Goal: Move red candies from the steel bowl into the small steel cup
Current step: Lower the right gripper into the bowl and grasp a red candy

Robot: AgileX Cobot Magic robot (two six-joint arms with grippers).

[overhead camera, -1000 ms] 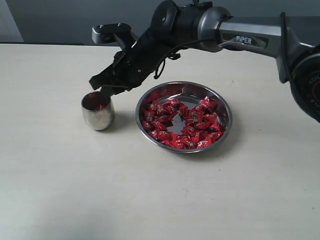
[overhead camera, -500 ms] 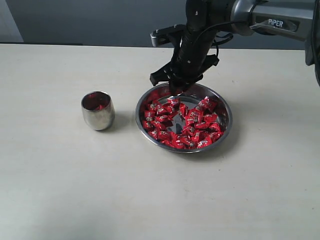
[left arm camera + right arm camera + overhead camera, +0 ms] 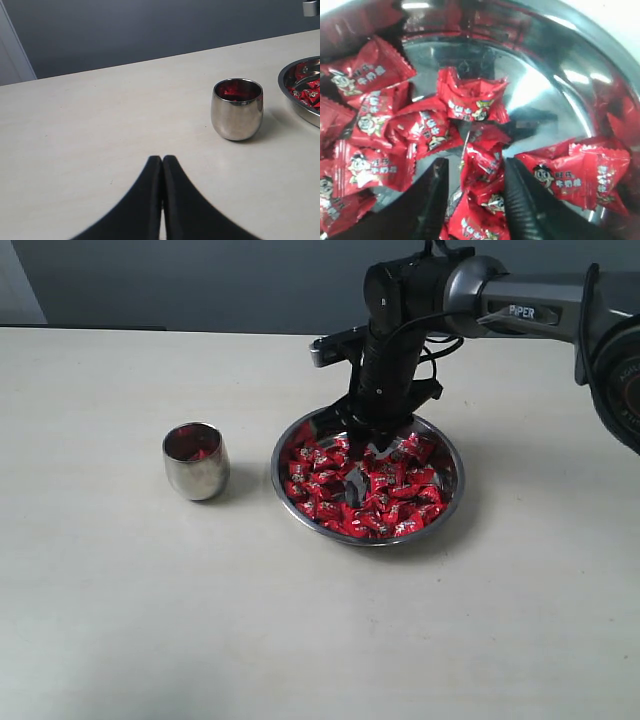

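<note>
The red candies (image 3: 365,490) lie in a loose heap in the steel bowl (image 3: 380,541), which stands on the pale table (image 3: 120,590) to the right of the small steel cup (image 3: 196,461) and a little apart from it. Each candy has a shiny, crinkled red wrapper with toothed ends. In the right wrist view the candies (image 3: 470,100) show a small cartoon face and white characters. In the exterior view these marks are too small to read.

The right gripper (image 3: 476,170) is low inside the bowl (image 3: 545,75). Its two dark fingers are apart, with one candy between them. I cannot tell if they touch it. From the exterior view the tips of this gripper (image 3: 367,436) are partly lost among the candies.

The left gripper (image 3: 162,170) is above bare table, well away from the cup (image 3: 237,112), with its fingers pressed together and nothing between them. Some red shows inside the cup, but how many candies are there is not possible to see. In this view the bowl (image 3: 300,107) is cut off at the edge of the picture.
</note>
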